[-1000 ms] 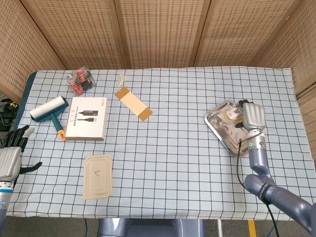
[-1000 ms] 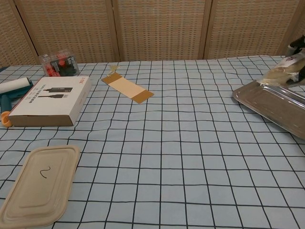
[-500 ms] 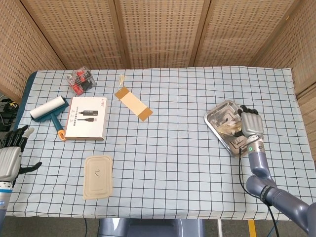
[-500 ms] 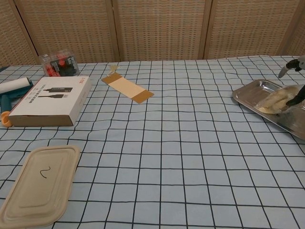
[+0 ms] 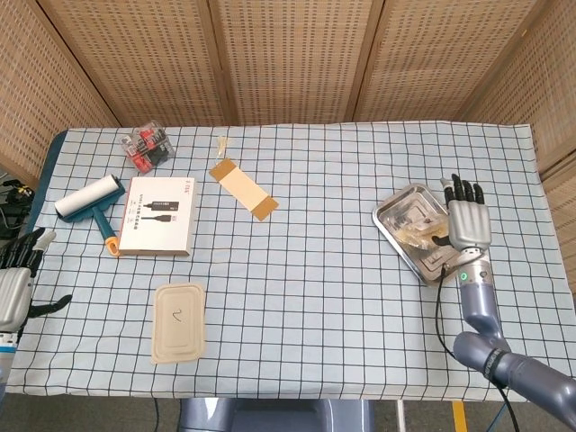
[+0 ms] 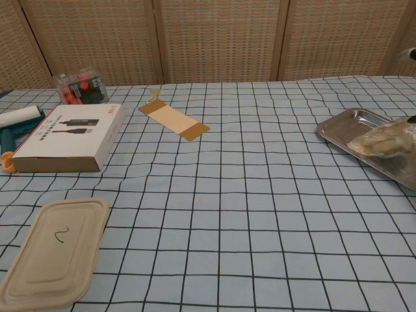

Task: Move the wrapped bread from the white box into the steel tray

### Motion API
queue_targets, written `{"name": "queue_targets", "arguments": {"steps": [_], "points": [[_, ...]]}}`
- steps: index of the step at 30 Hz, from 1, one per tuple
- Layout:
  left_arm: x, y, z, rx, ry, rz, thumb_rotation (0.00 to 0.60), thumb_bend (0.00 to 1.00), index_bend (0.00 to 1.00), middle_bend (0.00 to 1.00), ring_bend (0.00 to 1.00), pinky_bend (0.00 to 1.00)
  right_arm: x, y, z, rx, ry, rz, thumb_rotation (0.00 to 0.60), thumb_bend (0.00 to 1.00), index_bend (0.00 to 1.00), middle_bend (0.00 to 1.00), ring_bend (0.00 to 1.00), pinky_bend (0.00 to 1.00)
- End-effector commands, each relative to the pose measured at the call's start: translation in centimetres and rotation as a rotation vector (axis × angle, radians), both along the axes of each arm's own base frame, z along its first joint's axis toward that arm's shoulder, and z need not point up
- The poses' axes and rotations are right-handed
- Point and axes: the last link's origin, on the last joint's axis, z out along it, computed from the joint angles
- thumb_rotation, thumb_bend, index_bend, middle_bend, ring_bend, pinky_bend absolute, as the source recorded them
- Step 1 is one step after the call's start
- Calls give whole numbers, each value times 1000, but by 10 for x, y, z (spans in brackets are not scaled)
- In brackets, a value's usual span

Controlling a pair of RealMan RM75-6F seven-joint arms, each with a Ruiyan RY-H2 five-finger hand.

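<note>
Your right hand (image 5: pixel 469 221) sits over the right side of the steel tray (image 5: pixel 396 211), fingers straight and spread, holding nothing. The wrapped bread (image 6: pixel 383 141) lies inside the tray, its clear wrapper crinkled, just beside your right hand's palm edge; whether they touch is hard to tell. In the chest view two fingertips show at the frame's right edge, a dark one next to the bread and a pale-tipped one higher up.

Your left hand (image 5: pixel 15 281) hangs off the worktop's (image 5: pixel 315 297) left edge, fingers loosely apart and empty.

The white box (image 5: pixel 158 214) rests on the checked cloth far left, well apart from the tray. A lint roller (image 5: pixel 90 198) lies just to its left, a small clear case (image 5: pixel 149 148) with red contents behind it, a beige lid (image 5: pixel 179 320) in front, and a flat brown cardboard strip (image 5: pixel 243 189) toward the middle.
</note>
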Motion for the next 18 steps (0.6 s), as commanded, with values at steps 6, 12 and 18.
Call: {"name": "queue_targets", "arguments": {"steps": [6,12,18], "points": [[3,-7,-5,-12,23,-25,600,24,0,0,0,0,-7,89,42,-45,13,91,600,103,16,0,0,0],[0,-21,-8,-3,55,-32,600,24,0,0,0,0,-24,135,33,-16,26,123,600,102,0,0,0,0],[-10,-29,-14,-29,67,-17,600,24,0,0,0,0,-37,169,26,4,8,150,600,102,0,0,0,0]]}}
